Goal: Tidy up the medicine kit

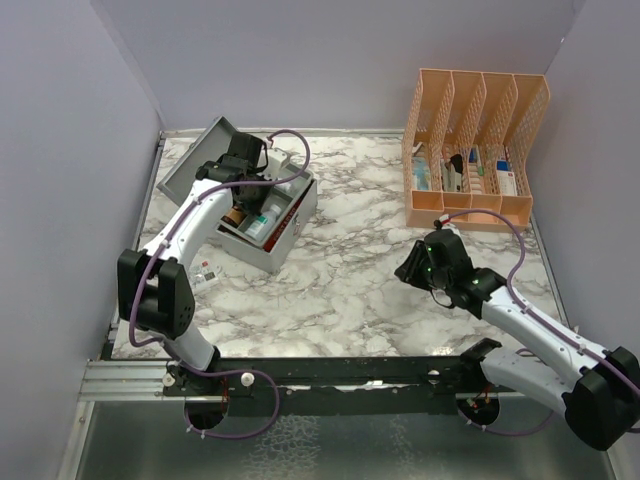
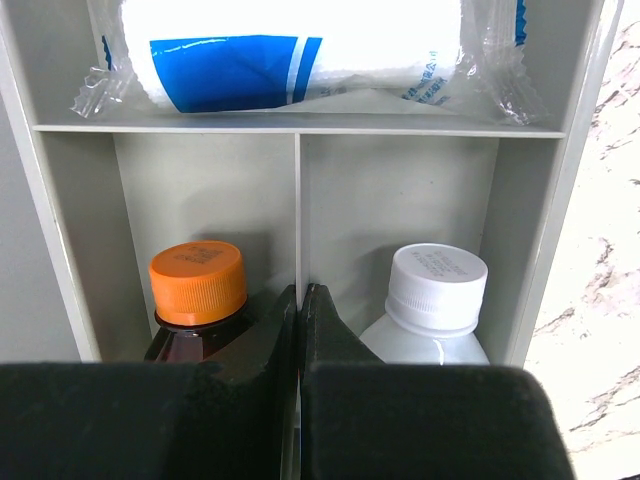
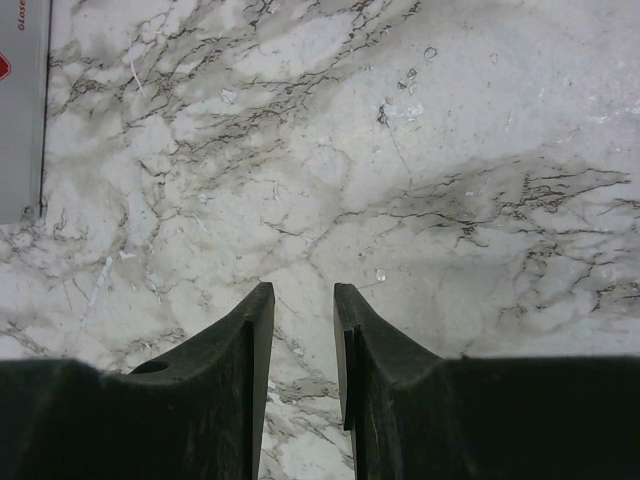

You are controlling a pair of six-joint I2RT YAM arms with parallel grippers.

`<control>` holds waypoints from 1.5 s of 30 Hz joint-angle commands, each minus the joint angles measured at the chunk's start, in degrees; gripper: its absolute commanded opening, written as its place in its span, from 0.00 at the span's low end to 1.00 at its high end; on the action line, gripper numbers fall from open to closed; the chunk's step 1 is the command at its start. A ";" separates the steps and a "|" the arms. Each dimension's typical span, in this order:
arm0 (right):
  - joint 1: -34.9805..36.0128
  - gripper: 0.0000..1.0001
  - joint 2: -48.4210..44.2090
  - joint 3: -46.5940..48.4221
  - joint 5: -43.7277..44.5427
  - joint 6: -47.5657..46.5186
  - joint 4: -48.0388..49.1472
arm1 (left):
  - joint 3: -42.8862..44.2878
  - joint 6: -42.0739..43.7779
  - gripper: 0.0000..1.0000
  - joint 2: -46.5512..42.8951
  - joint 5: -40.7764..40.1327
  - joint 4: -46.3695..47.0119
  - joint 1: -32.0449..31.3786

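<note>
Spreading between pale lilac walls, the marble-veined table (image 1: 380, 300) carries the medicine kit (image 1: 288, 243) at far left, lid tipped back leftward, long axis slanting near-left to far-right. Inside it the left pincer (image 2: 300, 298) is closed on the grey tray's middle divider; the right pincer (image 3: 303, 300) hangs apart, empty.

Lower bodies of orange-capped bottle (image 2: 197, 283) and white-capped bottle (image 2: 437, 288) hidden behind left tool (image 2: 302, 295). Top edge cuts off wrapped white roll (image 2: 290, 45). Labels inside peach organizer (image 1: 470, 100) too small to read.

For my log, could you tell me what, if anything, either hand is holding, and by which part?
The left hand holds the kit's grey inner tray by its thin middle divider; the right hand is open and empty.
</note>
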 commanded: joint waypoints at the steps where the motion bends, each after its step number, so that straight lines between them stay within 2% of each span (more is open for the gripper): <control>1: 0.22 0.31 0.36 -0.83 -0.87 -0.65 2.34 | 2.17 0.86 0.00 0.50 -1.17 1.98 0.39; 9: 0.22 0.31 1.77 -0.29 -1.32 -0.99 2.95 | 10.58 -0.09 0.00 7.75 0.82 -1.07 0.47; 18: 0.22 0.31 1.58 -0.40 -0.13 -1.15 3.07 | 6.64 -1.17 0.00 5.30 -0.48 -1.09 1.00; 27: 0.22 0.31 3.11 -0.26 -0.67 -1.44 3.81 | 3.63 -1.41 0.00 0.61 1.93 -0.34 1.16; 45: 0.22 0.31 3.49 -0.52 -0.31 -1.02 4.17 | 4.03 -2.29 0.00 6.73 1.47 1.73 1.15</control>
